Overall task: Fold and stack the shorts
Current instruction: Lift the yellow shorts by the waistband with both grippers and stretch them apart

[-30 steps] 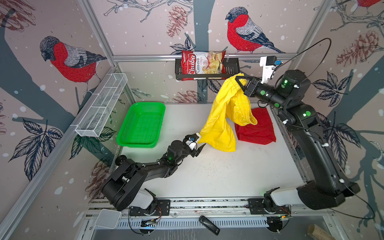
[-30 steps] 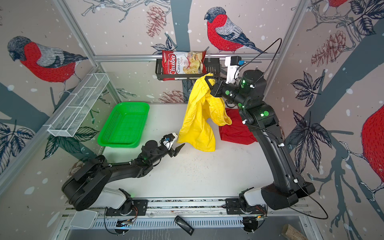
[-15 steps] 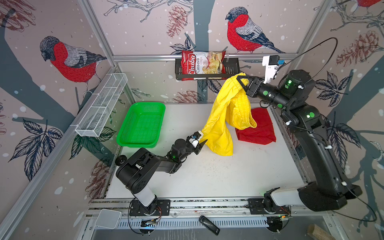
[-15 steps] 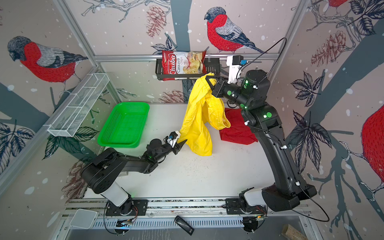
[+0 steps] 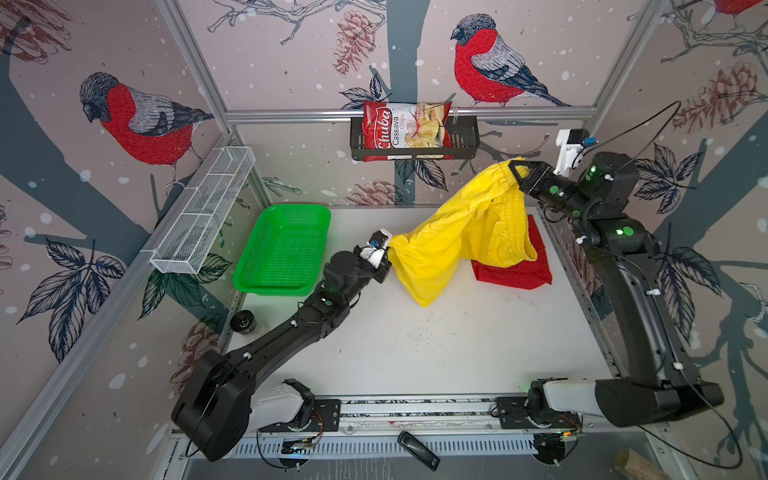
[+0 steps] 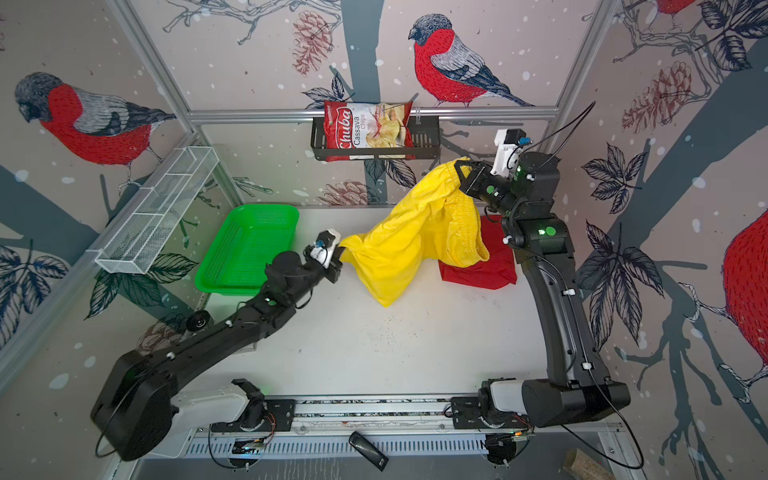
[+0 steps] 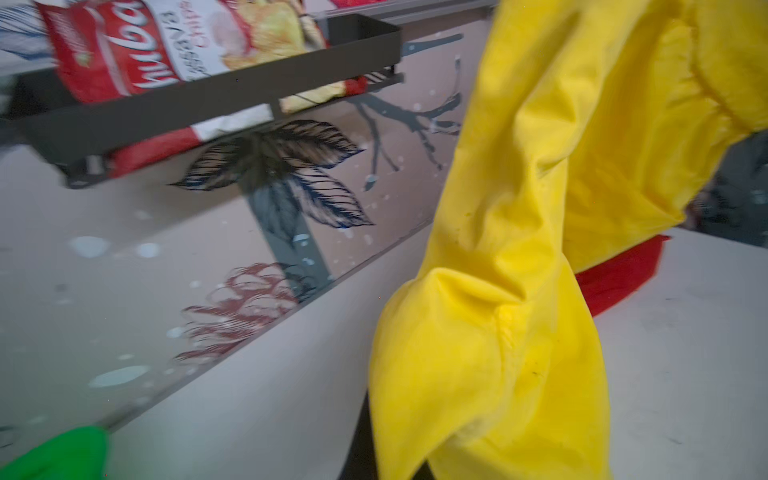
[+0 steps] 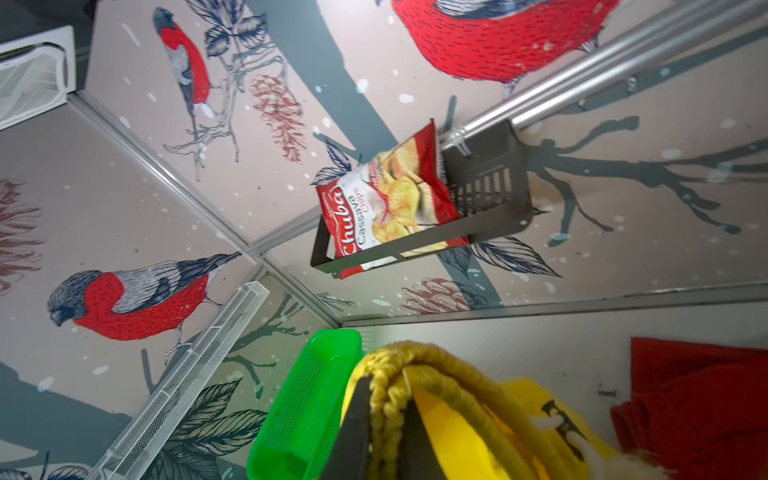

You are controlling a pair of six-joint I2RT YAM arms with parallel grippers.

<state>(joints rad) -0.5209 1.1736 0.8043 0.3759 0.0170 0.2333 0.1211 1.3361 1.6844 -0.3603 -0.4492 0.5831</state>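
In both top views the yellow shorts [image 5: 457, 241] hang stretched right of centre. Their long axis slants from the upper right, where the right gripper [image 5: 521, 174] clamps the waistband, down to the left, where the left gripper [image 5: 388, 254] is closed on a leg edge. One loose leg droops to a point above the table [image 5: 415, 353]. The red shorts [image 5: 515, 274] lie flat behind them, and the basket [image 5: 282, 245] sits at centre left. The blurred left wrist view shows yellow cloth [image 7: 498, 332] filling the right half and hiding the grip, with a red strip [image 7: 619, 278] at mid right. Only the right wrist view shows the gathered waistband [image 8: 386, 415] pinched between dark fingers [image 8: 353, 428] at bottom centre, and a black mark [image 8: 563, 424] on the yellow.
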